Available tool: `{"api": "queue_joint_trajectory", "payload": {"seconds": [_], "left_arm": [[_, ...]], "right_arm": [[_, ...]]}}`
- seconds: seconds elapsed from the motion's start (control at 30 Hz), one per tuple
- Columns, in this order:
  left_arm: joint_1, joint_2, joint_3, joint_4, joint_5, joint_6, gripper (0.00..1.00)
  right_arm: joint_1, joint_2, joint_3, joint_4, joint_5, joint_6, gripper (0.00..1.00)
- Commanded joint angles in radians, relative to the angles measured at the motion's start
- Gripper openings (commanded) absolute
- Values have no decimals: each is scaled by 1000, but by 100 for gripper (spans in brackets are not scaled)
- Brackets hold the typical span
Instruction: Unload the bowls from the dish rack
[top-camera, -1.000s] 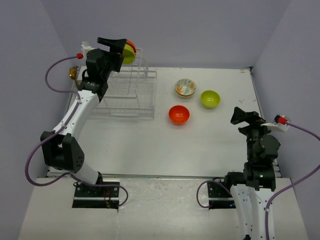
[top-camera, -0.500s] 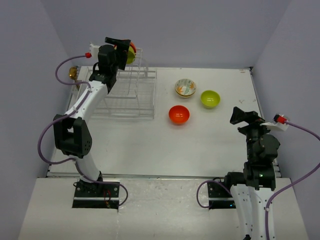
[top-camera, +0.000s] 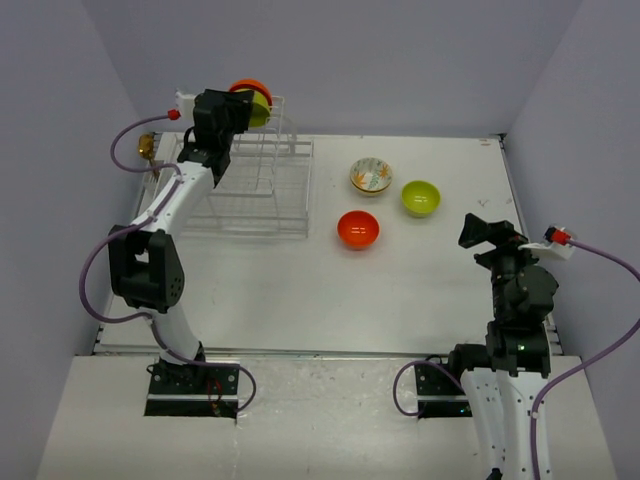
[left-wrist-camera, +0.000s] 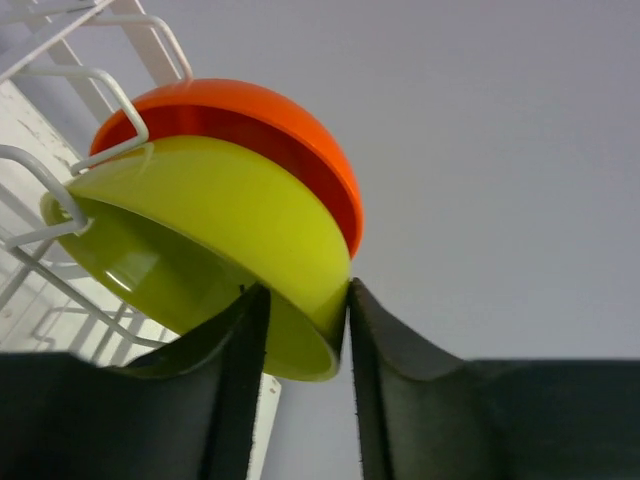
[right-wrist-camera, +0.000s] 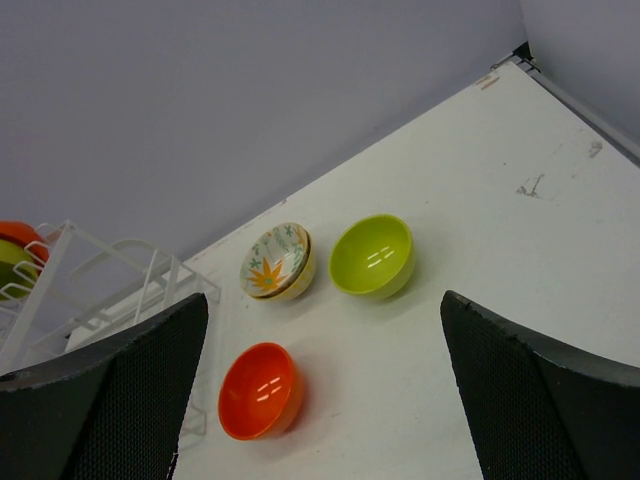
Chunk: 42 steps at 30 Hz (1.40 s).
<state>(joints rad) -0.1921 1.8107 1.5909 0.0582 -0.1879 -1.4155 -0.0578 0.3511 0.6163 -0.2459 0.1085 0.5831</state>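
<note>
The white wire dish rack (top-camera: 262, 190) stands at the back left of the table. In its tall upright section a lime-green bowl (left-wrist-camera: 220, 230) leans on edge with an orange bowl (left-wrist-camera: 270, 110) nested right behind it. My left gripper (left-wrist-camera: 300, 300) is up at the rack's top (top-camera: 232, 103), closing on the lime-green bowl's rim, one finger inside and one on the outer wall. On the table lie a floral white bowl (top-camera: 371, 176), a second lime-green bowl (top-camera: 421, 197) and a second orange bowl (top-camera: 358, 229). My right gripper (top-camera: 480, 230) hovers open to their right, holding nothing.
A small brass-coloured object (top-camera: 147, 146) sits at the table's left edge behind the rack. Grey walls close in the back and both sides. In the right wrist view the three table bowls (right-wrist-camera: 277, 262) lie ahead, between the fingers.
My left gripper has swung in onto the rack's top and is closing from wide open onto the lime-green bowl's rim. The right arm and the table bowls have not moved.
</note>
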Motion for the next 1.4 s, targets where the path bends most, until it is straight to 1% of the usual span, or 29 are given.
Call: {"api": "queue_joint_trajectory", "payload": {"seconds": [0.0,0.03,0.07,0.1,0.13,0.17,0.2,0.23,0.43,0.53,0.8,0.93,1.0,1.13,1.37], "left_arm": [[10,-44,-26,48,-24,-17,33],[10,-44,-29,52,-19,-19,30],[10,-42,-34,55,-16,-20,25],[10,-48,-51,60,-9,-25,14],[10,-48,-51,60,-7,-25,14],[10,-53,-69,66,-4,-29,12],[10,-63,-81,77,-4,-39,4],[10,-70,-95,87,-4,-43,0],[2,-120,-141,129,-22,-50,0],[0,-151,-173,187,-31,-48,0],[-1,-183,-233,391,-12,-51,0],[-4,-192,-292,517,5,-57,0],[-10,-200,-293,520,11,-43,0],[-21,-234,-345,563,16,-39,0],[-56,-307,-413,643,36,42,0]], "right_arm": [[3,9,-4,46,-18,-15,99],[1,9,-4,46,-20,-16,99],[3,11,-4,48,-18,-16,99],[3,12,-4,49,-24,-16,99],[3,12,-4,50,-24,-16,99],[1,14,-6,51,-29,-17,99],[3,17,-4,53,-32,-17,99],[3,19,-4,53,-33,-17,99],[1,31,0,53,-49,-22,99],[1,31,-1,54,-53,-20,99],[1,32,0,54,-58,-22,99],[3,31,0,54,-58,-23,99],[1,34,0,56,-61,-25,99],[1,37,2,56,-66,-25,99],[1,49,5,57,-82,-26,99]]}}
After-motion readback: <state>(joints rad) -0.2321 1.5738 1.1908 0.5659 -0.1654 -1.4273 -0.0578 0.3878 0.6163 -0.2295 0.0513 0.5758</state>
